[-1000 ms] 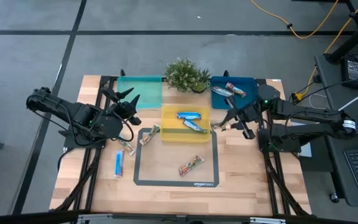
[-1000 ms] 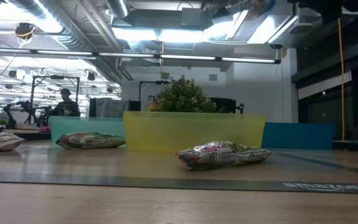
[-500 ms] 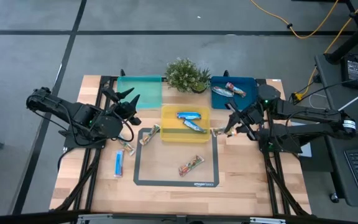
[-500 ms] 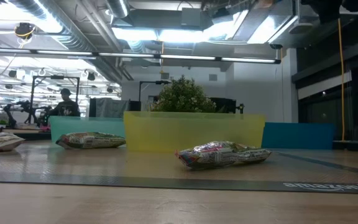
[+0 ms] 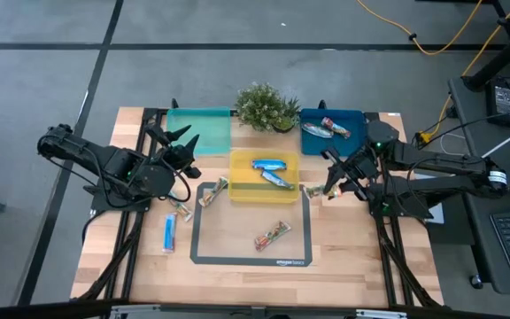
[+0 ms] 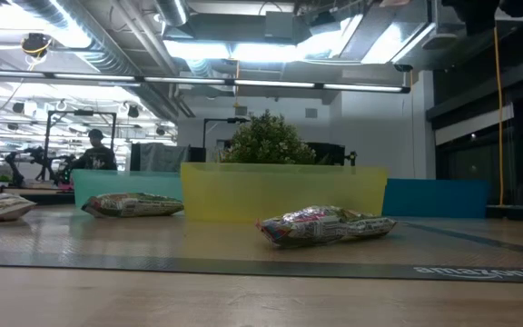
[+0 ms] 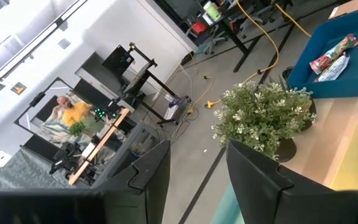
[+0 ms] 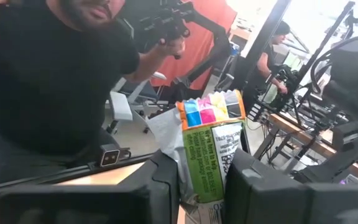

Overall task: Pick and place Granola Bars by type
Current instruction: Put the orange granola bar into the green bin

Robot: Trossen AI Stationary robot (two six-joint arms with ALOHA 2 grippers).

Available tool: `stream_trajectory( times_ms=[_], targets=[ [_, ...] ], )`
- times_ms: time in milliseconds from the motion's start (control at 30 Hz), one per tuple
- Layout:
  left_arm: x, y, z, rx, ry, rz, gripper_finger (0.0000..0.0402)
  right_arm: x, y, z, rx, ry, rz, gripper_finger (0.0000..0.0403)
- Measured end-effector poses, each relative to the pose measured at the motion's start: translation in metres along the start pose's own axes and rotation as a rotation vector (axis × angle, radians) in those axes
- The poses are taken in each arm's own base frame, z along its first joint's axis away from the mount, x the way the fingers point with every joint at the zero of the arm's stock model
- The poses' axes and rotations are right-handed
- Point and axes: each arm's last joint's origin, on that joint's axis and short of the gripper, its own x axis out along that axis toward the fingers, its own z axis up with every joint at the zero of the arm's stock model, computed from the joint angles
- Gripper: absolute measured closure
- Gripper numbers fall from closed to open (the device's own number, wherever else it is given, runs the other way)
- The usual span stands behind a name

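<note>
My right gripper [image 5: 324,184] is shut on a tan-green bar [image 5: 312,190] just right of the yellow tray [image 5: 237,193]. Two blue bars [image 5: 271,165] lie in that tray. Silvery bars [image 5: 326,128] lie in the dark blue tray [image 5: 354,115]. On the table lie a tan bar [image 5: 212,191], another bar [image 5: 181,210], a blue bar [image 5: 168,232] and a silvery red-print bar [image 5: 273,235], which also shows in the low view [image 6: 325,225]. My left gripper [image 5: 179,142] is open and empty beside the teal tray [image 5: 200,120]. My right gripper pinches the tan-green bar between its two fingers [image 8: 164,180], on the bar's two side edges near one end [image 8: 207,186]. The bar sticks out past the fingertips, its colour-striped end [image 8: 211,107] farthest out. It is clear of the table.
A potted plant [image 5: 266,108] stands at the far edge between the teal and dark blue trays. A black-bordered mat [image 5: 251,259] lies in front of the yellow tray. A person in a black shirt [image 8: 61,81] is beyond the table in the right wrist view.
My right gripper, with the tan-green bar, has shifted a little toward the table's near edge, beside the yellow tray's right end. My left arm has kept still.
</note>
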Motion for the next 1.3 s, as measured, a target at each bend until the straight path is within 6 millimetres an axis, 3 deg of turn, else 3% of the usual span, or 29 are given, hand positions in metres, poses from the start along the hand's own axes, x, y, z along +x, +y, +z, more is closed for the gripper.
stream_trajectory(
  times_ms=[467, 633, 900, 1300],
  targets=[
    [0.0, 0.0, 0.0, 0.009, -0.001, -0.004, 0.0254, 0.0, 0.0, -0.005, 0.007, 0.065, -0.066, 0.0322],
    [0.001, -0.004, 0.0, -0.003, -0.014, -0.124, 0.0257, 0.0, -0.001, -0.006, -0.002, 0.093, -0.11, 0.0322],
    [0.02, -0.007, -0.001, -0.07, 0.024, -0.342, 0.0246, 0.003, -0.012, -0.022, 0.037, 0.233, -0.294, 0.0322],
    [0.057, -0.028, 0.017, -0.024, -0.027, -0.376, 0.0182, 0.018, -0.031, -0.045, 0.01, 0.219, -0.31, 0.0322]
  ],
)
